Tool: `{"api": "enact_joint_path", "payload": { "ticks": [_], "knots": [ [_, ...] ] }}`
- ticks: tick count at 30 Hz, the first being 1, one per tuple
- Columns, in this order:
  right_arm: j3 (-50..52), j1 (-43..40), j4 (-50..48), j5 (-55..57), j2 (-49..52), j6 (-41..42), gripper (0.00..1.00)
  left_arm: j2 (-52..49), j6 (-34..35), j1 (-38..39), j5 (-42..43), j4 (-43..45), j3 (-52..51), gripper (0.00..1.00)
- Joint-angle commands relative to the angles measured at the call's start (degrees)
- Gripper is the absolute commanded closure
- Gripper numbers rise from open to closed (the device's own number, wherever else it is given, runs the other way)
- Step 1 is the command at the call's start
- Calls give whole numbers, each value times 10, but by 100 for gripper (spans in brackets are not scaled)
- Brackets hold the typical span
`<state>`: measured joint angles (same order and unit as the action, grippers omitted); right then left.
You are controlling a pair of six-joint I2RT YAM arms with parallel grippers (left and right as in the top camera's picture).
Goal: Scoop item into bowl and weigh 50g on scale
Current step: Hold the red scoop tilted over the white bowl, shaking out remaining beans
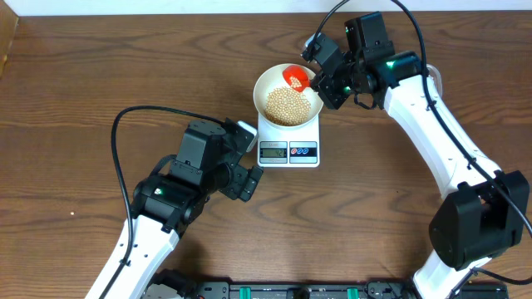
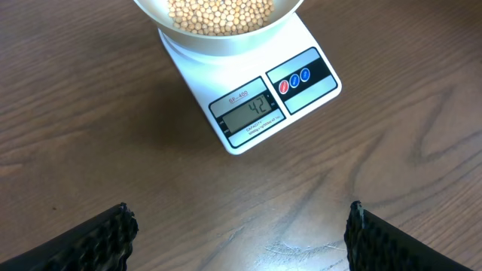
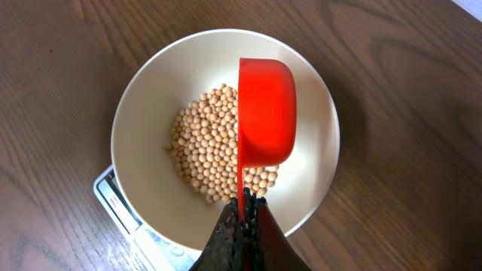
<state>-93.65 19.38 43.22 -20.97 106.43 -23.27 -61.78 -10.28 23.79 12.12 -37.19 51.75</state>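
Observation:
The white bowl (image 1: 268,83) sits on the white scale (image 1: 289,150), with a heap of pale beans (image 1: 287,105) inside. Its display (image 2: 251,111) reads 42. My right gripper (image 3: 245,202) is shut on the thin handle of a red scoop (image 3: 265,113), which hangs tipped on its side over the beans (image 3: 211,154) in the bowl (image 3: 143,135). The scoop (image 1: 296,77) shows at the bowl's far rim in the overhead view. My left gripper (image 2: 241,229) is open and empty above bare wood, just left of the scale (image 2: 248,94).
The table is dark wood (image 1: 83,83). The right arm (image 1: 432,124) reaches in from the right side, the left arm (image 1: 166,199) from the near left. A black rail (image 1: 291,291) runs along the front edge.

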Motion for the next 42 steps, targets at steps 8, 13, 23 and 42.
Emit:
{"api": "enact_joint_path", "payload": {
  "ticks": [8, 13, 23, 42],
  "knots": [
    [-9, 6, -1, -1, -8, -47, 99, 0, 3, 2, 7, 0, -2, 9],
    [-9, 6, -1, 1, -8, -72, 99, 0, 3, 2, 7, 0, -2, 9],
    [-9, 6, -4, 19, -8, -88, 99, 0, 3, 2, 7, 0, -2, 9],
    [-9, 6, -3, 22, -8, -96, 99, 0, 3, 2, 7, 0, -2, 9]
  ]
}}
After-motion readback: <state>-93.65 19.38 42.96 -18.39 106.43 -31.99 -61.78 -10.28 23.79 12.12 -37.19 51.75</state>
